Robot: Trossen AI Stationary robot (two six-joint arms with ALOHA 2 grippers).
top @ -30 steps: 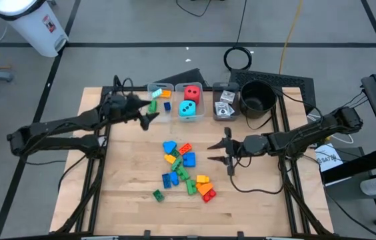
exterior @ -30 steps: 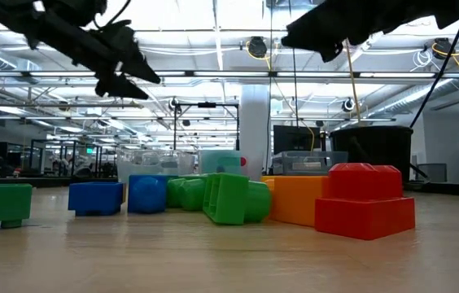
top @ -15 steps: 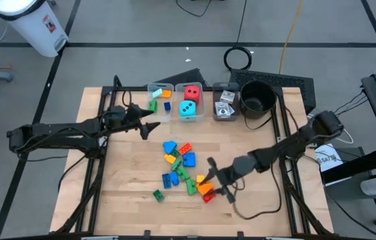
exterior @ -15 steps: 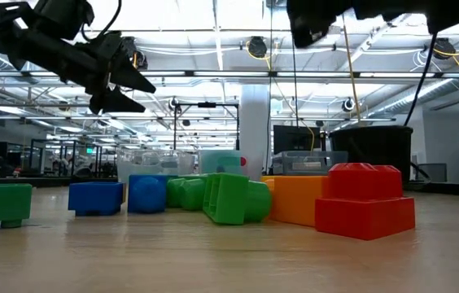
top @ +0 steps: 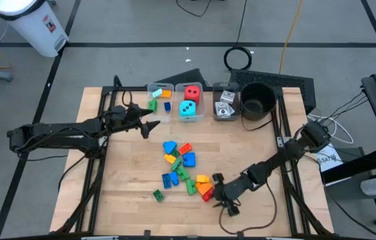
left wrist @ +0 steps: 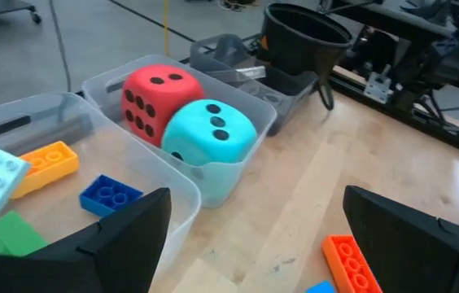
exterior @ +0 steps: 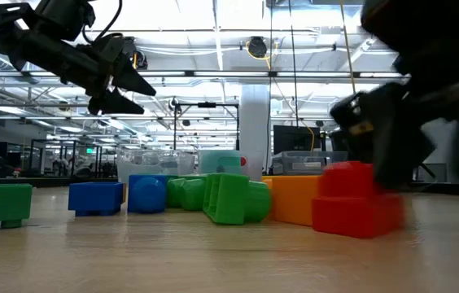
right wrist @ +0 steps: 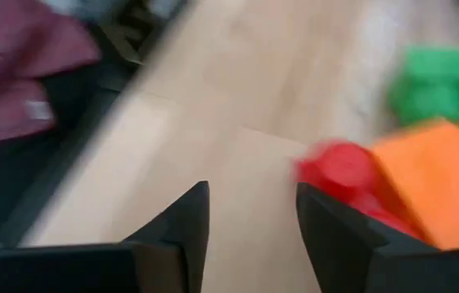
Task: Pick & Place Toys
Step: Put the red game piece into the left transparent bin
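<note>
A pile of loose bricks (top: 180,163) lies mid-table: blue, green, orange and yellow, with a red brick (top: 207,194) at its near right end. Low beside that red brick (right wrist: 339,172) is my right gripper (top: 220,197), open with nothing between its fingers (right wrist: 250,191). My left gripper (top: 151,125) hovers open above the table, just in front of the bins. It faces the bin with the red die (left wrist: 152,94) and teal die (left wrist: 210,134). My right gripper comes slanting down from the table's right side, one fingertip (right wrist: 311,195) right next to the red brick's side (right wrist: 327,175). The picture is blurred there, and I cannot tell whether it touches.
Three clear bins stand along the far edge: one with bricks (top: 161,100), one with the dice (top: 190,101), one with cards (top: 225,103). A round black pot (top: 257,99) is to their right. A lone green brick (top: 158,195) lies near the front. The table's right half is bare wood.
My right gripper has swept from mid-table toward the near edge, sinking and tipping downward, and now sits low beside the red brick. My left gripper has sunk a little in front of the bins, then kept still.
</note>
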